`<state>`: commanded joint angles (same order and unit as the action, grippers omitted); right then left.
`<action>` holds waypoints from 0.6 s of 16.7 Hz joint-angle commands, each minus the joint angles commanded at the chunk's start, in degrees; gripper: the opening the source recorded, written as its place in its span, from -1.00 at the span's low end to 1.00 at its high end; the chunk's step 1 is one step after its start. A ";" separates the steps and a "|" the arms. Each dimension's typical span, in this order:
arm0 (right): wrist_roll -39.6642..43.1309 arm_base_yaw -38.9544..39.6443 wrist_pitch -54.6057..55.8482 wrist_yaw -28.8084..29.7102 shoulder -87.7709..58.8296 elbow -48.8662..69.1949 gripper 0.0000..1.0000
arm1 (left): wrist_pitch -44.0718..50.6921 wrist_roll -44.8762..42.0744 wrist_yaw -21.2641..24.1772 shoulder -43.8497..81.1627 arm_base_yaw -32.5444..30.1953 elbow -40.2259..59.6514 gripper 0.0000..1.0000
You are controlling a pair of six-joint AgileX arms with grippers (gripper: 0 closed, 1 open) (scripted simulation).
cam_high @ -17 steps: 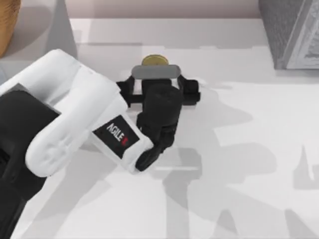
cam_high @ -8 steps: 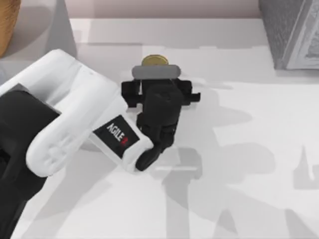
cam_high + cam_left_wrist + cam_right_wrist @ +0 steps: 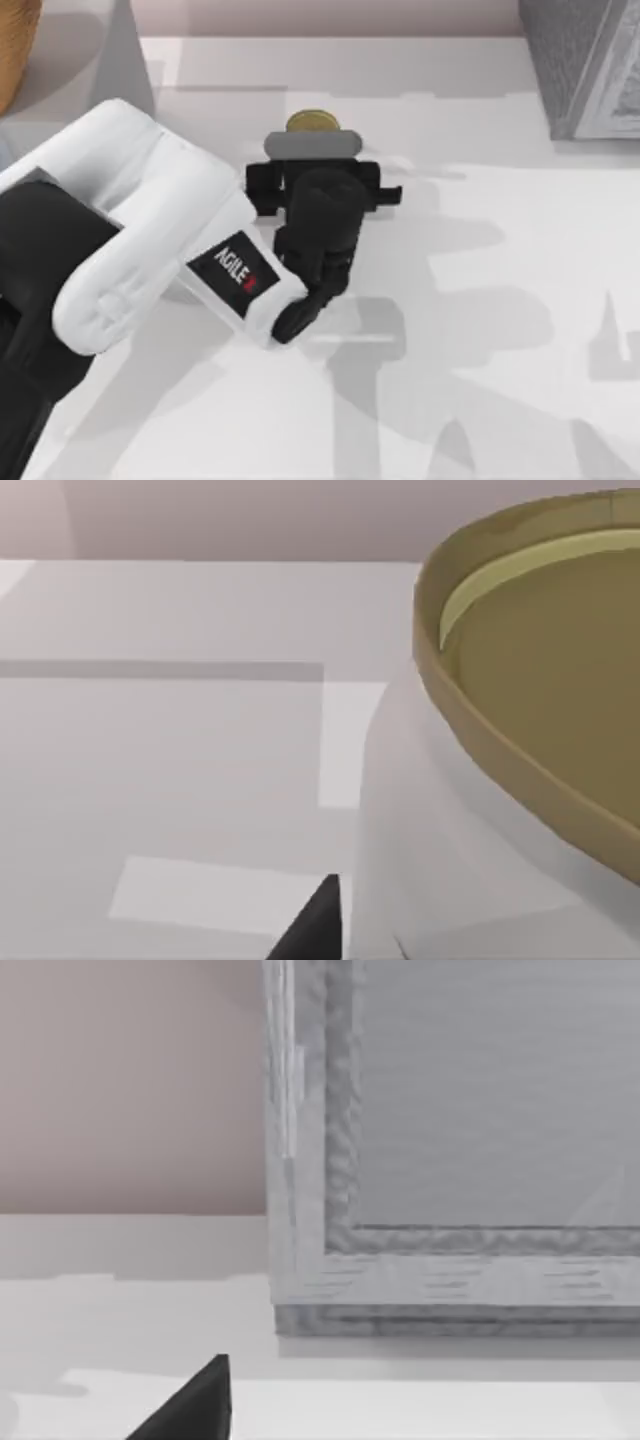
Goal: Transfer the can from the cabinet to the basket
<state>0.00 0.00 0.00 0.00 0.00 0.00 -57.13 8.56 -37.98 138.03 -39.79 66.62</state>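
The can (image 3: 312, 122) stands upright on the table at the back middle, its dull gold top peeking out past my left wrist. My left gripper (image 3: 313, 158) reaches over it from the front and is shut on the can. In the left wrist view the can (image 3: 450, 840) sits very close, with its white side and gold top (image 3: 560, 680) against a black fingertip (image 3: 312, 925). The cabinet (image 3: 580, 60) is at the back right corner. The basket (image 3: 14, 50) shows as an orange-brown edge at the back left. My right gripper (image 3: 195, 1410) faces the cabinet's pale front panel (image 3: 480, 1110).
The white table (image 3: 480, 300) runs open to the right and front of the left arm, crossed by arm shadows. A pinkish wall (image 3: 130, 1080) closes the back. The left arm's white body (image 3: 140, 230) covers the front left.
The left gripper's fingers have drawn inward around the can over the last second. The arm and can stay in nearly the same place.
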 joint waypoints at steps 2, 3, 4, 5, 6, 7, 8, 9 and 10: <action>0.00 0.00 0.00 0.00 0.00 0.00 1.00 | 0.00 0.00 0.00 0.00 0.00 0.00 -1.00; 0.00 0.00 0.00 0.00 0.00 0.00 1.00 | 0.00 0.00 0.00 0.00 0.00 0.00 -1.00; 0.00 0.00 0.00 0.00 0.00 0.00 1.00 | 0.00 0.00 0.00 0.00 0.00 0.00 -1.00; 0.00 0.00 0.00 0.00 0.00 0.00 1.00 | 0.00 0.00 0.00 0.00 0.00 0.00 -1.00; 0.00 0.00 0.00 0.00 0.00 0.00 1.00 | 0.00 0.00 0.00 0.00 0.00 0.00 -1.00; 0.00 0.00 0.00 0.00 0.00 0.00 1.00 | 0.00 0.00 0.00 0.00 0.00 0.00 -1.00; 0.00 0.00 0.00 0.00 0.00 0.00 1.00 | 0.00 -0.07 -0.01 -0.04 -0.18 -0.03 -1.00; 0.00 0.00 0.00 0.00 0.00 0.00 1.00 | 0.00 -0.07 -0.02 -0.04 -0.18 -0.03 -1.00; 0.00 0.00 0.00 0.00 0.00 0.00 1.00 | 0.46 0.05 -0.17 -0.61 -0.37 -0.18 -1.00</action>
<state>0.00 0.00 0.00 0.00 0.00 0.00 -56.67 8.60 -38.14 137.41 -40.16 66.44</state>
